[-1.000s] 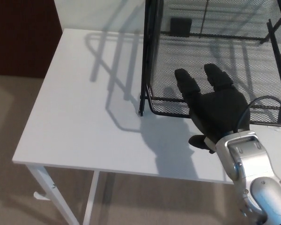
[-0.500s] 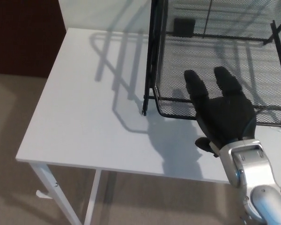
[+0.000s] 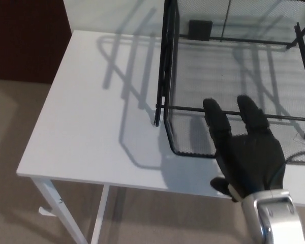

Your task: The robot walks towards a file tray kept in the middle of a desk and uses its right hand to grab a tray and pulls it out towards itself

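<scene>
Since the earlier frames, the bottom mesh tray [image 3: 193, 137] had slid out toward the robot, its front rim now standing clear of the black frame [image 3: 168, 61] of the file rack, where a second before that rim had sat about level with the frame's front post. The right hand [image 3: 246, 152] had drawn back with it, lying lower in the view than it had half a second earlier. It came in from the lower right on a silver wrist [image 3: 274, 218], palm down, its two thick black fingers [image 3: 216, 122] stretched forward over the tray's front edge and into the basket, the thumb [image 3: 221, 185] sticking out to the left below the rim. The fingers looked hooked over the front wire, so the hand was gripping the tray by that rim, though the contact under the palm was hidden. The tray was a shallow basket of fine black mesh with a rounded front corner, held up above the white bench [image 3: 91, 127] just right of the rack's front left post. Shadows of the rack fell across the bench top to the left. Beige carpet [image 3: 10, 203] showed beyond the bench edge. No left hand showed anywhere in the view.
</scene>
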You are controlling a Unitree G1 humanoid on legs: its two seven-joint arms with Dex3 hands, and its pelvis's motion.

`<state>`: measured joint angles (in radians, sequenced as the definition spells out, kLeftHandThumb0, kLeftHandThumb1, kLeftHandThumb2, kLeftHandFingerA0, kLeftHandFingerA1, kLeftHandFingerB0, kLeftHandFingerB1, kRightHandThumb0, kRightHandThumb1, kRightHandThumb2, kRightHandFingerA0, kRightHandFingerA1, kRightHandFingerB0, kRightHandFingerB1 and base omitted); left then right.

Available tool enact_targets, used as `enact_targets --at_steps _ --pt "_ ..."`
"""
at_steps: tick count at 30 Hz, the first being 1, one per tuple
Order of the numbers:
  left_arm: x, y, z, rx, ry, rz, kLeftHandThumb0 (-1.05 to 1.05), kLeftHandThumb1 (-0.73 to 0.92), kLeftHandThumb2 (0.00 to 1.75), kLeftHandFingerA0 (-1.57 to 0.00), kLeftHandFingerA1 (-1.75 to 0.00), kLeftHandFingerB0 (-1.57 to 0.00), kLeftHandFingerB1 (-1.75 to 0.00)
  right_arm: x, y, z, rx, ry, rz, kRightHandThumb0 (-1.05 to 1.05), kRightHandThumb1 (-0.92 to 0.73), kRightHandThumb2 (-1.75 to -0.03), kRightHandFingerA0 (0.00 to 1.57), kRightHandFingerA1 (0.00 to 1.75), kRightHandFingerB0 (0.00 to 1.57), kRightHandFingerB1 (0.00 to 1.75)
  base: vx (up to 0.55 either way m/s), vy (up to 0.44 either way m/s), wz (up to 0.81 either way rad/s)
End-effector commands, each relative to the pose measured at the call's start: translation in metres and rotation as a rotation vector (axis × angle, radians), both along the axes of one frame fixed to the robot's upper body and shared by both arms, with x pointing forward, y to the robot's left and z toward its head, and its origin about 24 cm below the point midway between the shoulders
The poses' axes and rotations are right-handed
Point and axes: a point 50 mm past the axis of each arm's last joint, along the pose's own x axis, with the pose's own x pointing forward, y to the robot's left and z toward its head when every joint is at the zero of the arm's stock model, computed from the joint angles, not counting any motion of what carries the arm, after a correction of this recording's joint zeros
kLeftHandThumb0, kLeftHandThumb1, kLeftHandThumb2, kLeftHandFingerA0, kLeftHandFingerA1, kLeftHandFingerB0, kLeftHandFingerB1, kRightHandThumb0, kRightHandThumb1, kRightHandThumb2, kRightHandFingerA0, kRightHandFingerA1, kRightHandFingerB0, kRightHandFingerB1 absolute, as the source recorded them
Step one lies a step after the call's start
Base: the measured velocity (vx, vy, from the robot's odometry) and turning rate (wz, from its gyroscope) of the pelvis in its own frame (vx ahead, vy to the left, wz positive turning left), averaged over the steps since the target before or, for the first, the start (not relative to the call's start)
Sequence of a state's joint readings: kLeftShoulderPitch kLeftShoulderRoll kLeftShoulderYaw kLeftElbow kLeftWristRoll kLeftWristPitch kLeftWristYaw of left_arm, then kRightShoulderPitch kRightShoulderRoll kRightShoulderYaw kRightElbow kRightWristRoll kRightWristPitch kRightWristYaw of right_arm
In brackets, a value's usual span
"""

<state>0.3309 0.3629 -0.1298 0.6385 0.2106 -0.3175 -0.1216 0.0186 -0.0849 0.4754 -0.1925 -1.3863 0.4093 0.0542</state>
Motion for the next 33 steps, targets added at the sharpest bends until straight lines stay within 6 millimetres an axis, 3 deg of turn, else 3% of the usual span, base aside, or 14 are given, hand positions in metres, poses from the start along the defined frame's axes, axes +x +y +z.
enact_targets --at_steps 1,3,4,5,6,8,9,11,13,23,24,26,31,33 --pt "-0.001 0.006 0.002 0.026 0.026 -0.012 -0.39 0.39 0.70 -0.52 -0.53 -0.35 -0.45 -0.018 -0.006 -0.017 -0.017 0.092 -0.032 -0.53 -0.31 -0.76 0.02 0.16 0.09 0.36 0.00 0.000 0.00" --pt "0.001 0.005 0.002 0.025 0.025 -0.011 -0.39 0.39 0.70 -0.51 -0.52 -0.34 -0.44 -0.021 -0.004 -0.017 -0.026 0.096 -0.027 -0.55 -0.31 -0.76 0.00 0.14 0.11 0.36 0.00 0.000 0.00" --pt "0.002 0.006 0.002 0.027 0.024 -0.012 -0.32 0.49 0.55 -0.58 -0.43 -0.40 -0.35 -0.022 -0.003 -0.017 -0.017 0.096 -0.025 -0.56 -0.33 -0.76 0.00 0.10 0.12 0.36 0.00 0.000 0.00" --pt "0.002 0.007 0.002 0.027 0.023 -0.012 -0.32 0.50 0.56 -0.58 -0.43 -0.40 -0.35 -0.023 -0.002 -0.017 -0.008 0.100 -0.023 -0.53 -0.31 -0.75 0.00 0.14 0.10 0.36 0.00 0.000 0.00" --pt "0.001 0.008 0.002 0.025 0.021 -0.016 -0.33 0.50 0.56 -0.58 -0.43 -0.40 -0.35 -0.026 0.000 -0.017 -0.003 0.111 -0.019 -0.66 -0.33 -0.65 0.00 0.13 0.12 0.30 0.00 0.000 0.00" --pt "0.002 0.008 0.002 0.024 0.022 -0.022 -0.32 0.50 0.56 -0.58 -0.43 -0.39 -0.35 -0.029 0.002 -0.016 -0.019 0.111 -0.007 -0.67 -0.33 -0.65 0.00 0.12 0.12 0.30 0.00 0.000 0.00" --pt "0.002 0.008 0.002 0.020 0.022 -0.016 -0.32 0.50 0.56 -0.58 -0.42 -0.40 -0.35 -0.032 0.004 -0.017 -0.011 0.097 0.001 -0.67 -0.40 -0.54 0.00 0.23 0.13 0.27 0.00 0.000 0.00" --pt "0.006 0.007 0.005 0.011 0.011 -0.023 -0.30 0.51 0.56 -0.56 -0.42 -0.39 -0.35 -0.033 0.006 -0.016 -0.007 0.099 0.007 -0.68 -0.32 -0.63 0.01 0.19 0.11 0.30 0.00 0.000 0.00" --pt "0.006 0.008 0.005 0.016 0.013 -0.027 -0.31 0.51 0.56 -0.57 -0.41 -0.39 -0.35 -0.037 0.008 -0.016 0.015 0.096 0.017 -0.65 -0.39 -0.55 0.00 0.32 0.14 0.27 0.00 0.000 0.00" --pt "0.004 0.008 0.005 0.025 0.026 -0.059 -0.33 0.52 0.58 -0.56 -0.41 -0.38 -0.35 -0.058 0.013 -0.020 0.015 0.097 0.038 -0.66 -0.39 -0.54 0.01 0.32 0.15 0.28 0.00 0.000 0.00" --pt "0.004 0.008 0.005 0.023 0.025 -0.059 -0.40 0.41 0.69 -0.51 -0.51 -0.34 -0.44 -0.059 0.014 -0.020 0.009 0.089 0.044 -0.67 -0.40 -0.54 0.01 0.33 0.15 0.28 0.00 0.000 0.00" --pt "0.004 0.008 0.006 0.019 0.026 -0.061 -0.33 0.52 0.58 -0.56 -0.42 -0.39 -0.36 -0.066 0.016 -0.015 0.018 0.086 0.055 -0.67 -0.41 -0.54 0.00 0.33 0.13 0.27 0.00 0.000 0.00" --pt "0.004 0.008 0.006 0.022 0.032 -0.067 -0.32 0.51 0.55 -0.56 -0.41 -0.40 -0.34 -0.079 0.020 -0.005 0.025 0.065 0.097 -0.68 -0.42 -0.53 0.02 0.34 0.13 0.27 0.00 0.000 0.00" --pt "0.004 0.008 0.005 0.027 0.035 -0.073 -0.41 0.41 0.69 -0.51 -0.51 -0.35 -0.44 -0.085 0.023 0.001 0.030 0.042 0.114 -0.70 -0.43 -0.53 0.03 0.35 0.12 0.27 0.00 0.000 0.00"
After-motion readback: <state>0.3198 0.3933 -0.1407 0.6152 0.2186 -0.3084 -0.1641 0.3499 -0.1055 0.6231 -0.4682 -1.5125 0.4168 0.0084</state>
